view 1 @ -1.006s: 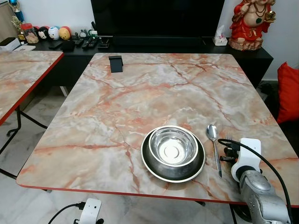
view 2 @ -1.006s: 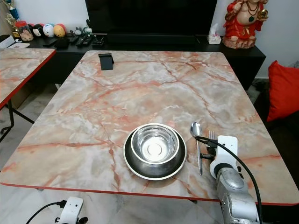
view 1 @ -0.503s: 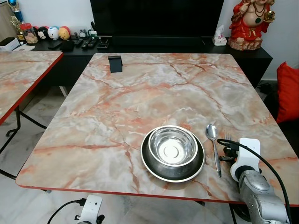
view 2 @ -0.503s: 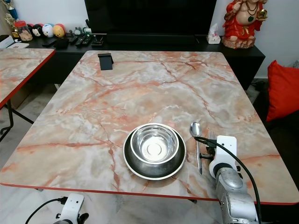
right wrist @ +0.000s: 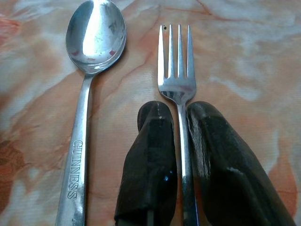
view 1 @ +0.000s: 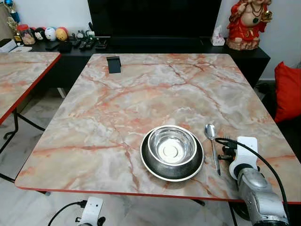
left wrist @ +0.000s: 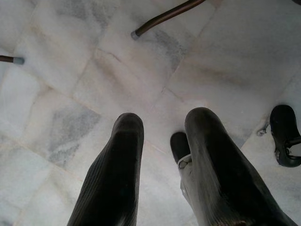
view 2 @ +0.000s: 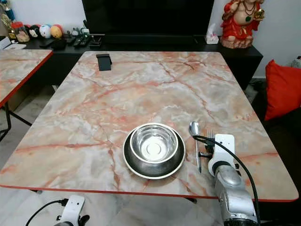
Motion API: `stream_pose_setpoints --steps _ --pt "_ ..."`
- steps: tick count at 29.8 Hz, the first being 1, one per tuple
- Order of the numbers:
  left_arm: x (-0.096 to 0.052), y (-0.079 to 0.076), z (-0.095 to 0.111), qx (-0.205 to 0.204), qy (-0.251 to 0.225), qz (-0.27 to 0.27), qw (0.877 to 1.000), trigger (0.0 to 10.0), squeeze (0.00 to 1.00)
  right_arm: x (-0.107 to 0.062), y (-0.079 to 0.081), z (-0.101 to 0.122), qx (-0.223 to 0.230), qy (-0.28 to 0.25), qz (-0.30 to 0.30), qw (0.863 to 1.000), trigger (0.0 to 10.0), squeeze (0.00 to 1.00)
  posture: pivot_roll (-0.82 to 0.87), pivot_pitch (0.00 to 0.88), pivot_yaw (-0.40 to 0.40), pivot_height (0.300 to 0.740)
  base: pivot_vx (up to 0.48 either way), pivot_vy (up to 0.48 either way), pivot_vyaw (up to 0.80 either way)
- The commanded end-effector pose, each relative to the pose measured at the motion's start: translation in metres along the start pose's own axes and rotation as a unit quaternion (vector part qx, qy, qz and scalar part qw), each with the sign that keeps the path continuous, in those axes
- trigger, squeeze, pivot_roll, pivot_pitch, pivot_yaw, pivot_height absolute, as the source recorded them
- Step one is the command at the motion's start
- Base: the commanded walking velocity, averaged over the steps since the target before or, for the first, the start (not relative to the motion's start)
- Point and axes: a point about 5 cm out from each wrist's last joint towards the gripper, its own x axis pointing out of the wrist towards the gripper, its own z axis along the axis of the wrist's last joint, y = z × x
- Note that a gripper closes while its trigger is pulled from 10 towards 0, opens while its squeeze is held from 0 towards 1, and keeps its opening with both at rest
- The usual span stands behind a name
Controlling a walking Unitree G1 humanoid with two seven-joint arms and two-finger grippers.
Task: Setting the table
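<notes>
Near edge of worktop (view 1: 117,108): bowl (view 1: 172,146) in plate (view 1: 149,164); spoon (view 1: 212,145) just right of plate, fork (right wrist: 178,75) right of spoon, handle between right claw (right wrist: 181,123) fingers. Far left: small stand (view 1: 114,64).

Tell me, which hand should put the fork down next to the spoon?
The right hand. It is already closed on the fork, just beside the spoon on the table. The left hand hangs low over the floor.
</notes>
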Motion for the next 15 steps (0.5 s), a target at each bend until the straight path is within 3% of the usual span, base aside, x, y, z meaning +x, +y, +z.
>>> stream_pose_setpoints --steps 1,15 --pt "-0.0006 -0.0004 -0.0038 0.002 0.008 -0.003 1.0 10.0 0.0 0.003 -0.002 -0.007 -0.007 0.022 -0.004 1.0 10.0 0.0 -0.06 0.0 0.022 0.731 0.0 0.0 0.0" --pt "-0.001 -0.0008 -0.0062 0.003 0.012 -0.002 1.0 10.0 0.0 0.0031 -0.0052 -0.0028 -0.007 0.01 -0.009 1.0 10.0 0.0 -0.06 0.0 0.025 0.731 0.0 0.0 0.0"
